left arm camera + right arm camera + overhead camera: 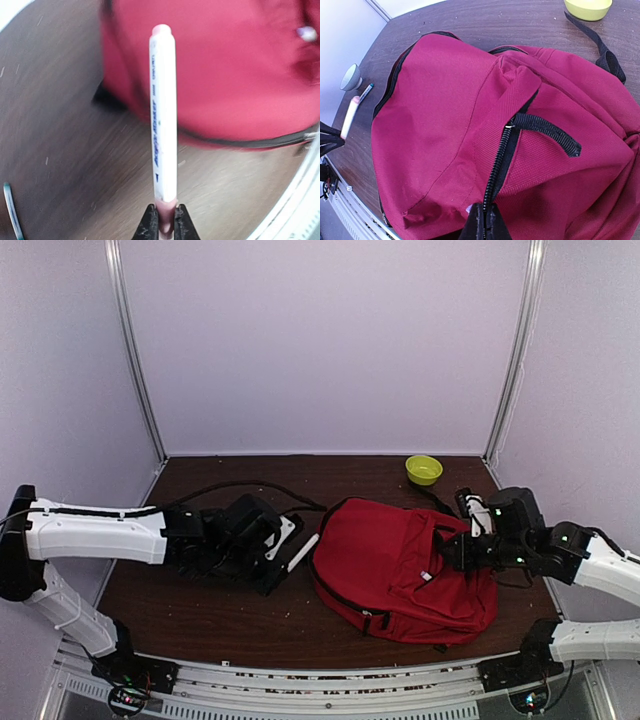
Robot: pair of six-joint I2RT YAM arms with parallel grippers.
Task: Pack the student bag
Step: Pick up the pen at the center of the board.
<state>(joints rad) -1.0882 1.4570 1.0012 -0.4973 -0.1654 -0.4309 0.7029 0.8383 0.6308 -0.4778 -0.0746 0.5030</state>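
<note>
You find the student bag (400, 560) lying flat, right of centre, towards the near edge. Red fabric. A black zipper (496, 160) runs up its top face to a black loop (547, 132). One black strap (600, 50) trails to the far side.

The large red fabric backpack (405, 570) is lying on the right half of the dark wooden table (250, 625). Behind the backpack, near the table's far edge, the small yellow-green bowl (423, 469) is sitting. To the backpack's left, the white plastic marker (163, 115) is pointing toward it, its rear end sitting between the closed fingers of the left gripper (164, 225). Also left of the backpack, beside the marker, the small grey cup (351, 77) and the teal pen (366, 92) are lying on the table. The right gripper (484, 227) is pinching the backpack's zipper edge on its right side.
</note>
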